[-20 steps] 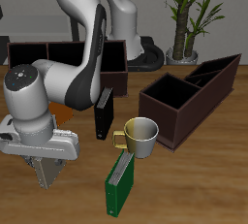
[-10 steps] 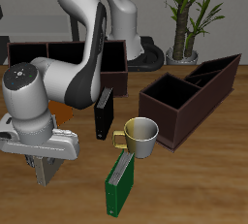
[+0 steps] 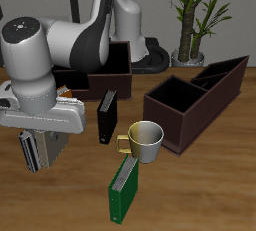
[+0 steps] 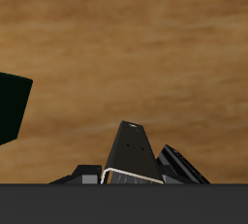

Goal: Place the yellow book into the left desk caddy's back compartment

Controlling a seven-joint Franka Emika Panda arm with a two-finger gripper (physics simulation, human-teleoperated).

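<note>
Gripper [image 3: 38,155] risen, grey object [image 3: 33,152] apparently hanging upright.

Wood-grain table [image 3: 215,190], potted plant [image 3: 192,15] at back, light bg.

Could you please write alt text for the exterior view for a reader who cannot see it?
The robot's gripper hangs above the wooden table near its front edge, seemingly clamped on a grey object. Beside it stand a black book, a mug and a green book, with the left desk caddy beyond them.
</note>
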